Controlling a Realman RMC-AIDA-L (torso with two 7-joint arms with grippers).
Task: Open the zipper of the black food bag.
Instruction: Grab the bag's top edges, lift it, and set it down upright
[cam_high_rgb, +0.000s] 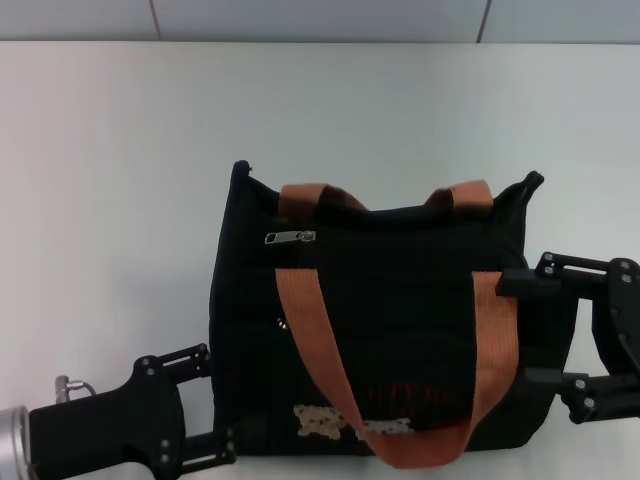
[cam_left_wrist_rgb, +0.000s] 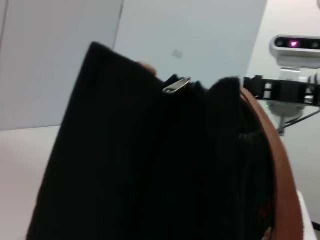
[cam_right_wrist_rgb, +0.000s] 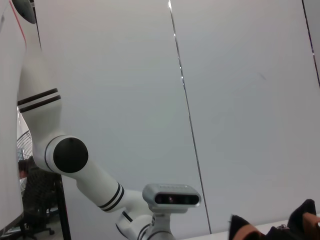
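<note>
The black food bag (cam_high_rgb: 400, 320) stands on the white table (cam_high_rgb: 100, 200), with orange-brown handles (cam_high_rgb: 310, 330) draped over its front. Its zipper runs along the top seam, and the silver pull tab (cam_high_rgb: 290, 237) lies near the bag's left end; the left wrist view also shows the tab (cam_left_wrist_rgb: 176, 85). My left gripper (cam_high_rgb: 212, 398) is open at the bag's lower left corner, its fingers reaching the bag's edge. My right gripper (cam_high_rgb: 520, 330) is open, with its fingers over the front of the bag's right end. In the right wrist view only the bag's top corners (cam_right_wrist_rgb: 300, 220) show.
Bare white table surrounds the bag, with a grey wall (cam_high_rgb: 320, 18) behind it. Across the bag, the left wrist view shows the right arm's camera (cam_left_wrist_rgb: 295, 47). The right wrist view shows the left arm's white links (cam_right_wrist_rgb: 75, 160) and camera (cam_right_wrist_rgb: 172, 195).
</note>
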